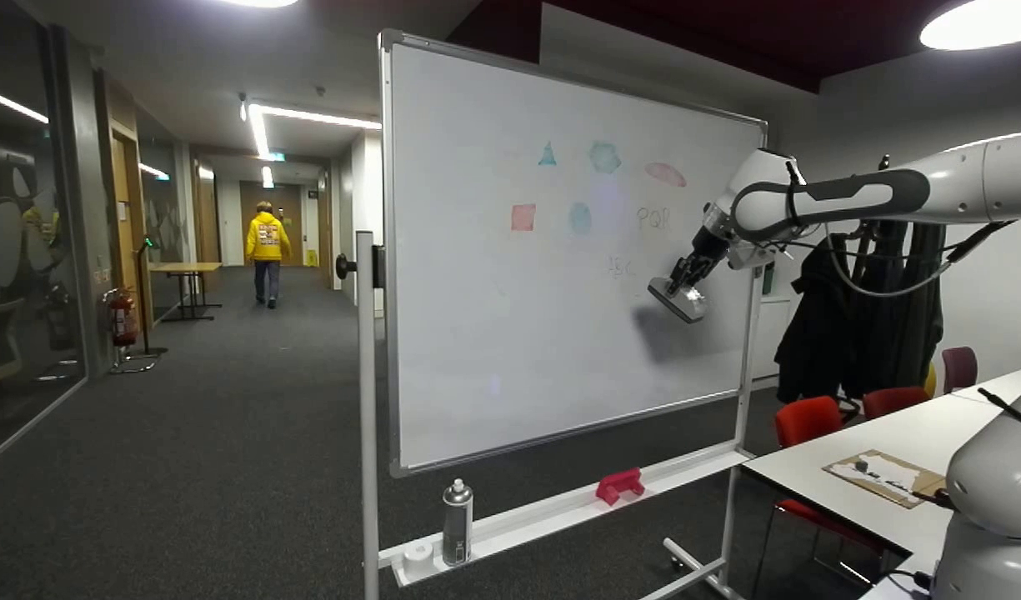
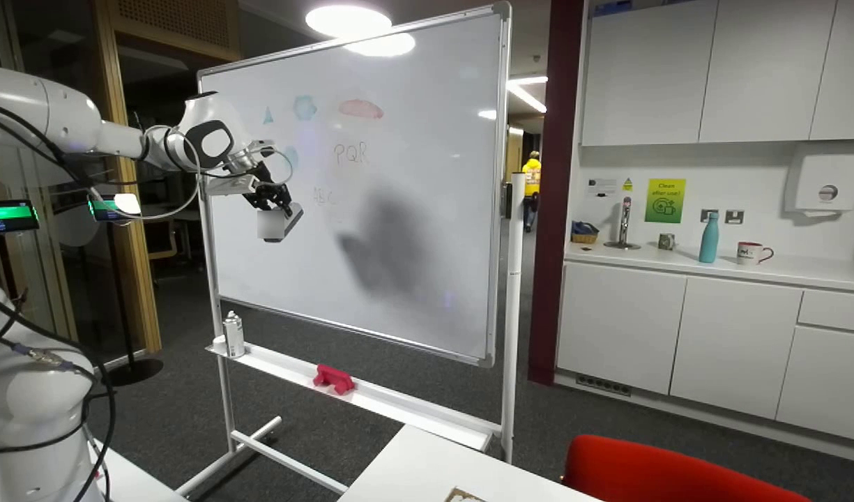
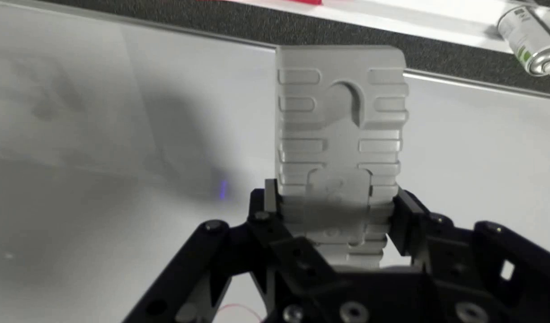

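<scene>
Wrist view shows the fingers point(image 3: 270, 197) clamped on the two long sides of a pale, ribbed eraser point(image 3: 340, 148), close to one end, so that most of its length juts out beyond them. Held like that, it would probably twist if loaded at the free end, so even, gentle pressure suits this grip. Behind it spreads the whiteboard point(image 3: 472, 170); whether the eraser's far face meets it cannot be told from here.

In an exterior view, the eraser lies to the right of the letters ABC point(image 1: 620, 267) and below PQR point(image 1: 653, 218), tilted, with a soft shadow point(image 1: 664, 340) on the whiteboard just below it. Its dark face does not look flush with the whiteboard; bringing the two parallel, ahead of any contact, seems the careful way.

In an exterior view, the eraser appears to the left of ABC, lower than the red oval point(image 2: 361, 109). That opposite placing suggests it stands apart from the whiteboard, so a slow, straight approach would be sensible. Lower down, a ledge point(image 2: 399, 404) carries a spray can point(image 2: 233, 335) and a red piece point(image 2: 334, 378); low moves need to stay clear of both.
</scene>
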You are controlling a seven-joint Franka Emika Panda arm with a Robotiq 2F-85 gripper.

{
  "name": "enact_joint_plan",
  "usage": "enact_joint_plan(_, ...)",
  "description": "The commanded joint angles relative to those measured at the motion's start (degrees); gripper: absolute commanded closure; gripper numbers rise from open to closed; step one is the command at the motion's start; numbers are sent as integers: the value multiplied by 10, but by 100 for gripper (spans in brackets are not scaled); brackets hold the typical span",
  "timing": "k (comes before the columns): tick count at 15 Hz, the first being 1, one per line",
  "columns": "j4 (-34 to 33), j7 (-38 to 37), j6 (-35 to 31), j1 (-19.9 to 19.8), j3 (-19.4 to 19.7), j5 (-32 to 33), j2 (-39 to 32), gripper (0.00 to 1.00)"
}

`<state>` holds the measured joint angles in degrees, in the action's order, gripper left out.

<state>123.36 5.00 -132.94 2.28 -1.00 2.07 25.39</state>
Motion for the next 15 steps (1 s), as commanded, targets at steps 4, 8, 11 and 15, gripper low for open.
enact_joint_plan(4, -5, 3, -31, 0, 0, 0, -16, 42)
enact_joint_plan(8, -6, 3, -31, 1, 0, 0, -16, 42)
enact_joint_plan(11, -7, 3, -31, 1, 0, 0, -16, 42)
enact_joint_plan(15, -8, 7, -56, 0, 1, 3, -25, 67)
